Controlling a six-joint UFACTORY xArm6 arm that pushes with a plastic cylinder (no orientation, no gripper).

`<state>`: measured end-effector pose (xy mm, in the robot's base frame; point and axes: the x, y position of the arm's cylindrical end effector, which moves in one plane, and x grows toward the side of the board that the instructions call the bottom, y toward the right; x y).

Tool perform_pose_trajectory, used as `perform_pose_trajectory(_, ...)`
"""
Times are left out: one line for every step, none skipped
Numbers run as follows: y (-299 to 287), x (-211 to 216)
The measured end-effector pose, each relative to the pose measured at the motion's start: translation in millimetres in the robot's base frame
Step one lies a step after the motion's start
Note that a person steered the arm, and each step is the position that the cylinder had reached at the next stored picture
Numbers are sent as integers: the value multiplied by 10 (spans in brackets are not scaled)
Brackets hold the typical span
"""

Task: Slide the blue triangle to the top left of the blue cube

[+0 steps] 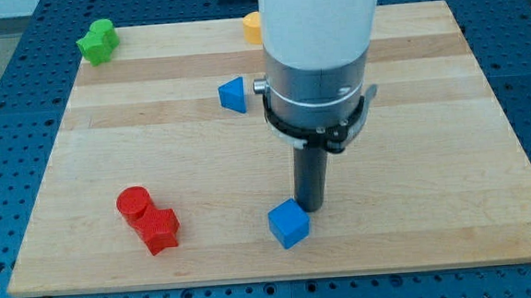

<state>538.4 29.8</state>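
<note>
Nearest the camera sits the blue cube point(289, 224), and my tip point(311, 207) is parked just beside its far right corner, maybe touching, can't tell. No jaws on me, just a plain rod. Blue triangle point(233, 95) is well apart, further back and to the left. So it's roughly up-left of the cube already but nowhere close. Pretty much the whole push is left, I'd say. Red blocks point(148, 219) sit near left, green block point(96, 41) far left.

Blue triangle point(233, 95) and cube point(289, 224), red blocks point(148, 219), green block point(97, 41), pale striped wooden board point(429, 111).
</note>
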Motion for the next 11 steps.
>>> perform_pose_trajectory(21,-557)
perform_pose_trajectory(228,-1262)
perform_pose_trajectory(115,-1867)
perform_pose_trajectory(-288,-2254)
perform_pose_trajectory(-828,-2255)
perform_pose_trajectory(-864,-1605)
perform_pose_trajectory(-813,-1072)
perform_pose_trajectory(-813,-1196)
perform_pose_trajectory(-813,-1316)
perform_pose_trajectory(-813,-870)
perform_pose_trajectory(-813,-382)
